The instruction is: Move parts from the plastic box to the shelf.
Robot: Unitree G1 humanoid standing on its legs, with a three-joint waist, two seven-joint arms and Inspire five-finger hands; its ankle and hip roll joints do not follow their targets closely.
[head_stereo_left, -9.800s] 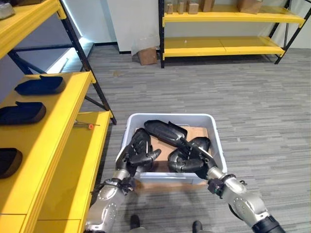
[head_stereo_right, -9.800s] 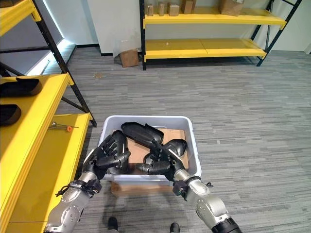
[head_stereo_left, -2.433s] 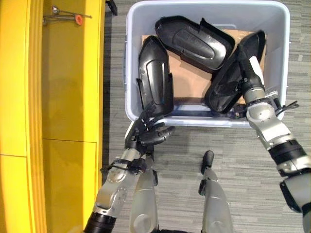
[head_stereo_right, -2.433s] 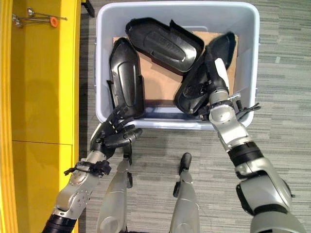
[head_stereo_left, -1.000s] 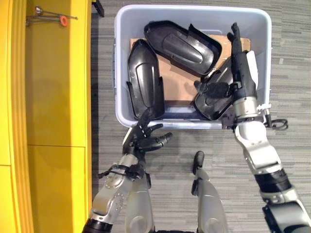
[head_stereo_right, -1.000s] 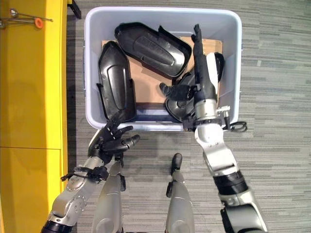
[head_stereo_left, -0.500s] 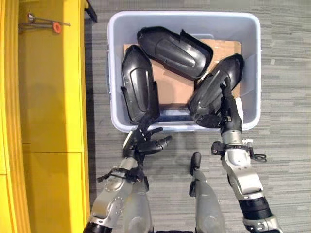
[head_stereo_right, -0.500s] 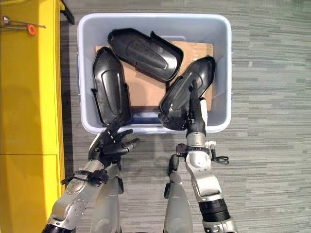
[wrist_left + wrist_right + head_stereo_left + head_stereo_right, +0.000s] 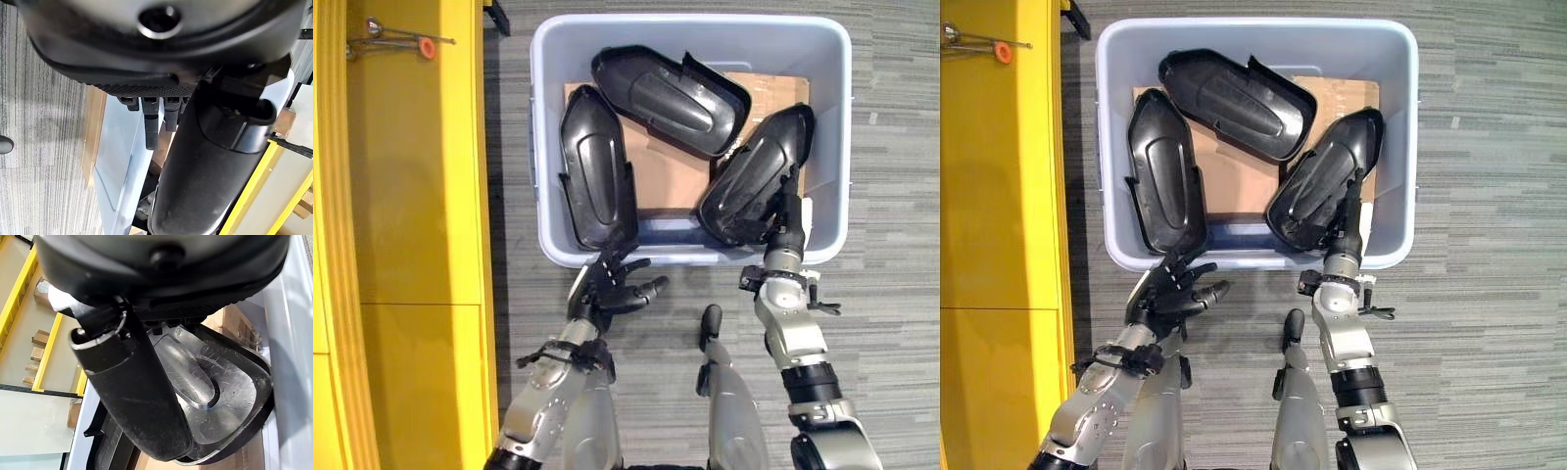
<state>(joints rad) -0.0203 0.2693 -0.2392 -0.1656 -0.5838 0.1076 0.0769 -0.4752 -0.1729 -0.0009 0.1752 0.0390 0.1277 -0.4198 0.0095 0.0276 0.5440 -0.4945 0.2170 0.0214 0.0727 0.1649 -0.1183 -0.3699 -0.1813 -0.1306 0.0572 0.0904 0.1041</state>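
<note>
While our left hand (image 9: 607, 292) hangs just outside the near wall of the plastic box (image 9: 546, 147) with its fingers spread and loose, holding nothing, our right hand (image 9: 790, 217) reaches over the near rim beside the right part (image 9: 756, 178). Its thumb lies along that shell's edge in the right wrist view, but the fingers have not closed on it.

To do this pick well, we judge we should get fingers under the shell's lip and the thumb across its smooth back before lifting, since the glossy curved plastic looks apt to slip. We should also lift it clear of the neighbouring shell without dragging.

Past the hands, three black parts lie in the box on a cardboard sheet (image 9: 671, 176): the left part (image 9: 592, 166) lengthwise by the left wall, the far part (image 9: 666, 86) slanted across the far side, the right one leaning against the right wall.

The box stands on grey striped carpet (image 9: 891, 245). To our left runs the yellow shelf (image 9: 411, 196), with a small tool (image 9: 399, 43) at its far end.
</note>
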